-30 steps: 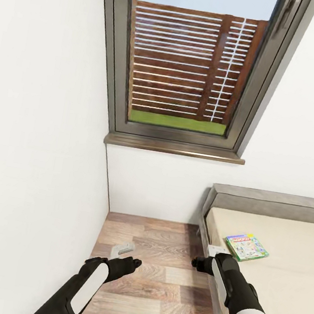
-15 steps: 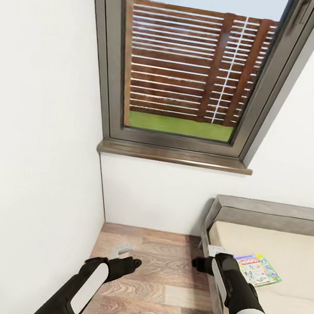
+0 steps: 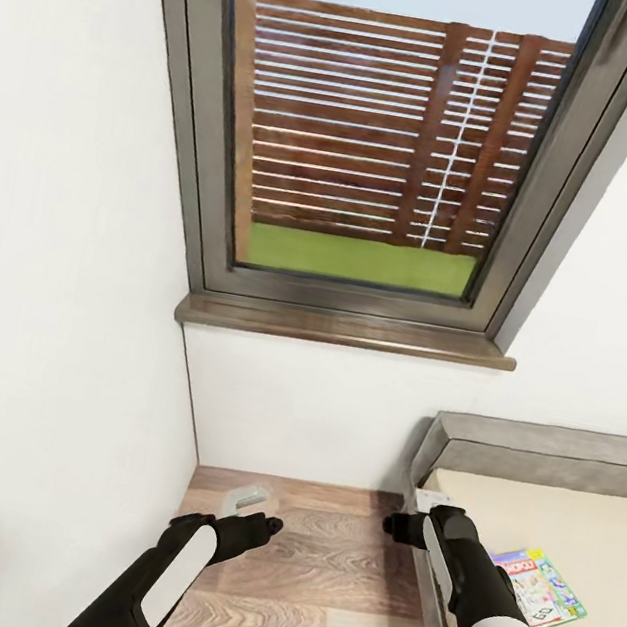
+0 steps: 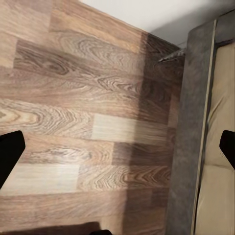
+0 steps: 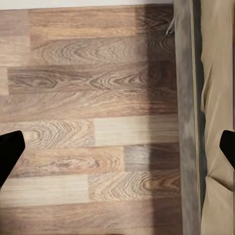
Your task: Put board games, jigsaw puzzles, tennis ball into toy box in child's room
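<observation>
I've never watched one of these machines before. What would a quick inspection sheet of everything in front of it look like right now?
Surface: wood-plank floor ahead; bed with grey frame and beige mattress at the robot's right.
Job's things: one colourful board game lying flat on the mattress near the bed's edge; other toys and toy box nothing seen.
Clutter: nothing seen.
Grippers: left gripper and right gripper both held out over the floor, fingers spread wide in the wrist views, holding nothing.
Cables: nothing seen.
Surroundings: white walls meeting in a corner; window with dark frame and sill, showing a slatted wooden fence and grass outside.
</observation>
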Controlling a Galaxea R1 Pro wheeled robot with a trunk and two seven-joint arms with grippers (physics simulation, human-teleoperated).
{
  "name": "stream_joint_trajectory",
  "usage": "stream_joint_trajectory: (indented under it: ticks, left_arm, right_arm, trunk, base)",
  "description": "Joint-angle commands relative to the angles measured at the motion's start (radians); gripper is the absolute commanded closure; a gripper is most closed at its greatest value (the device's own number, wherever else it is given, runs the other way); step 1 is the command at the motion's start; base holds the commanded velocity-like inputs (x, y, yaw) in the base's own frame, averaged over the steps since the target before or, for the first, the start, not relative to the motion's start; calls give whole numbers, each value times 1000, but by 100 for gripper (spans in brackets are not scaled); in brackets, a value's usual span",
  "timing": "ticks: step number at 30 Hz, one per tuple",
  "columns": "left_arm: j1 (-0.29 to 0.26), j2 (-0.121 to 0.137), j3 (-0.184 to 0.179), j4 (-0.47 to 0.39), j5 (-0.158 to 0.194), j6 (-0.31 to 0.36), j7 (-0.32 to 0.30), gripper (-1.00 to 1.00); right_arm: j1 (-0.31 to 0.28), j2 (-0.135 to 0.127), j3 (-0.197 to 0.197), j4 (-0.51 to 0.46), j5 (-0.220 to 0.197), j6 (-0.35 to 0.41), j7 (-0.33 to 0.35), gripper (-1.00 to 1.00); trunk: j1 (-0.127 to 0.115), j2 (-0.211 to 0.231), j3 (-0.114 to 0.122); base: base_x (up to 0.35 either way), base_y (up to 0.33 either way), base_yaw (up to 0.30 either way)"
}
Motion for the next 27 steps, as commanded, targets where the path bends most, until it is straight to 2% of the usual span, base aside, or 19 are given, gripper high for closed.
stream_joint_trajectory:
  ticks: [1, 12, 27]
  left_arm:
    - [0, 0, -1, -2, 11, 2, 10, -100]
    - [0, 0, -1, -2, 11, 2, 10, -100]
    - [0, 0, -1, -2, 11, 2, 10, -100]
  right_arm:
    - [0, 0, -1, -1, -1, 5, 1, -100]
    - [0, 0, -2, -1, -1, 7, 1, -100]
    - [0, 0, -2, -1, -1, 8, 1, -100]
  trunk:
    - [0, 0, -1]
    - [0, 0, -1]
    - [0, 0, -1]
  base:
    - [138, 0, -139]
    - [66, 0, -213]
    - [13, 0, -268]
